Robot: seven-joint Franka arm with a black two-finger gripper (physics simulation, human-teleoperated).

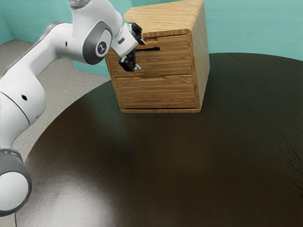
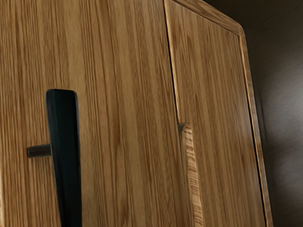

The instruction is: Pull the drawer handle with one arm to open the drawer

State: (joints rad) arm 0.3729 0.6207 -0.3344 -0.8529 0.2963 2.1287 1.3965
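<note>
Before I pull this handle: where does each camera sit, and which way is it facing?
Exterior view: beside the arm, looking across the dark table at the wooden cabinet; arm and hand show, the hand near the black handle.
Wrist view: on the hand, facing the upper drawer front close up, handle running alongside.
Shared: the handle, the cabinet's front and a strip of table.

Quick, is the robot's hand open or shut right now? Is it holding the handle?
Hand: open, holding nothing. The drawer handle is beside it, not between its fingers.
</note>
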